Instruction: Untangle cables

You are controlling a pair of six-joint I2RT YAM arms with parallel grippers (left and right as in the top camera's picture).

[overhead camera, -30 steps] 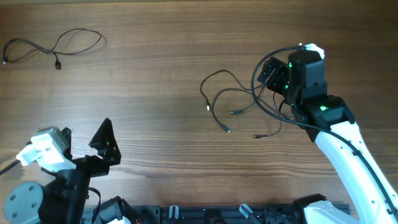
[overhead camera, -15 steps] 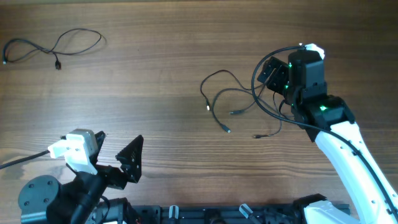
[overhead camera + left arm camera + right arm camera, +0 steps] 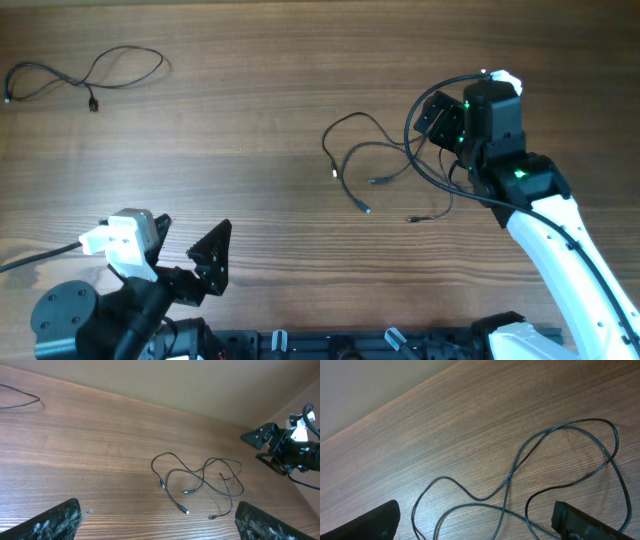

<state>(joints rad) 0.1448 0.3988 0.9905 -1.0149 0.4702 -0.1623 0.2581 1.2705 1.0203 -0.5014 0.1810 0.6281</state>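
The cables (image 3: 385,160) lie as a loose tangle of thin black strands with small plugs, right of the table's middle. They also show in the left wrist view (image 3: 200,478) and close up in the right wrist view (image 3: 512,475). My right gripper (image 3: 432,118) is open and empty high above the tangle's right side, with the strands lying well below its fingers (image 3: 480,525). My left gripper (image 3: 205,265) is open and empty near the front edge, well to the left of the tangle, which lies ahead of its fingers (image 3: 160,527). Another thin black cable (image 3: 100,72) lies alone at the far left.
The wooden table (image 3: 240,170) carries everything. The lone cable also shows at the top left of the left wrist view (image 3: 22,402). The right arm (image 3: 290,450) stands at the tangle's right. A thicker black robot cable (image 3: 425,175) loops by the right gripper.
My left arm swung to the right along the front edge a second ago and has held still since. The right arm and the cables have not moved.
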